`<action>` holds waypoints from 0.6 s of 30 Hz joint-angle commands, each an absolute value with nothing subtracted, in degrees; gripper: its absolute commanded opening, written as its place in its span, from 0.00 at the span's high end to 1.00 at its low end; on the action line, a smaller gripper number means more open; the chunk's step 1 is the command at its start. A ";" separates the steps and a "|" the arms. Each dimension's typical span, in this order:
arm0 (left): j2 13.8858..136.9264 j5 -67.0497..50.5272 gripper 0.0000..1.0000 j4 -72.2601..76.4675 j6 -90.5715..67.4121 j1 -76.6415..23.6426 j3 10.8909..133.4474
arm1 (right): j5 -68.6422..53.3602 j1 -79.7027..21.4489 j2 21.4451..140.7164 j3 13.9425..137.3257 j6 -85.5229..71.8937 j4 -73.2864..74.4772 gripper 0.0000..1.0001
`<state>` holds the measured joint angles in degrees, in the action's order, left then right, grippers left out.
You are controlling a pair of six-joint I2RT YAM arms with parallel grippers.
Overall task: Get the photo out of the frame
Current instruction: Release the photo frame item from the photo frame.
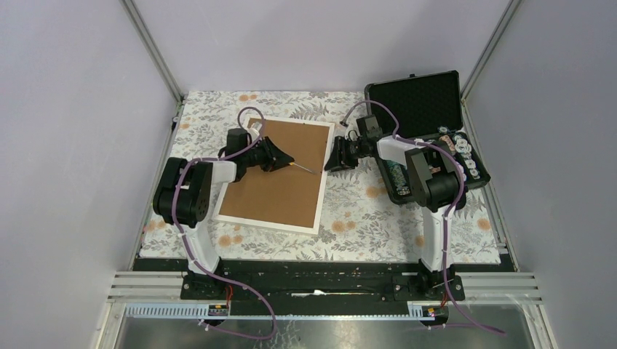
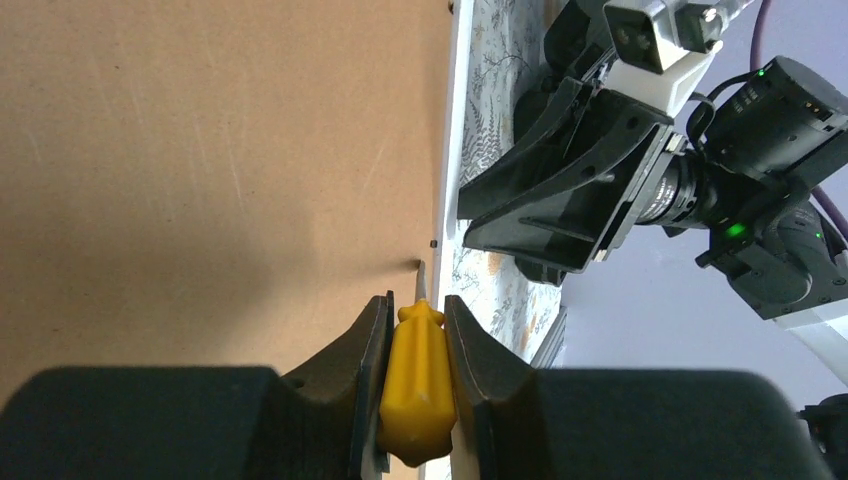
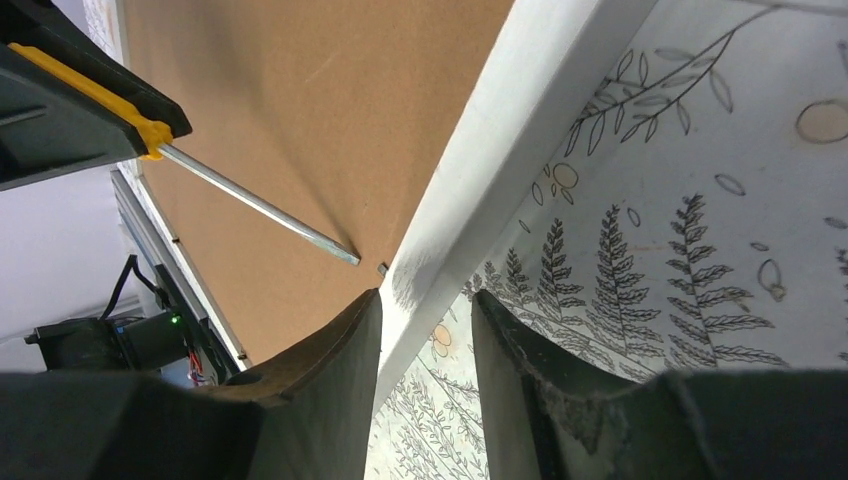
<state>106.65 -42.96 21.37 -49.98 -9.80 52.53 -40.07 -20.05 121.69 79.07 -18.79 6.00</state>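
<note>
Two hands work the frame (image 1: 280, 196), which lies back-up on the counter (image 1: 364, 218), long axis running away from the arms, far end leaning right; the photo is hidden under its brown backing; step in hand, I judge: freeing that backing; the left hand (image 2: 417, 303) is clamped on a yellow screwdriver (image 2: 417, 385), tip beside a small tab (image 3: 382, 268) near the right rim; the right hand (image 3: 425, 300) stands apart astride that white rim; next calls for levering the tab aside with the rim steadied.

You see the frame (image 1: 280, 190) brown-backed and white-bordered, a yellow-handled screwdriver (image 2: 418, 385), a grey fern-print, orange-flowered tablecloth (image 1: 364, 218), and a black case (image 1: 418, 102).
</note>
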 commanded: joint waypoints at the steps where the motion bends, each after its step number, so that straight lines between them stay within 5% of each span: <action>1: 107.30 -40.64 1.00 28.81 -53.07 -9.76 50.59 | -40.56 -21.38 121.87 77.03 -20.90 3.94 0.55; 18: 111.09 -40.49 1.00 41.10 -59.58 -9.80 45.50 | -41.67 -22.79 120.45 69.47 -26.38 -2.06 0.67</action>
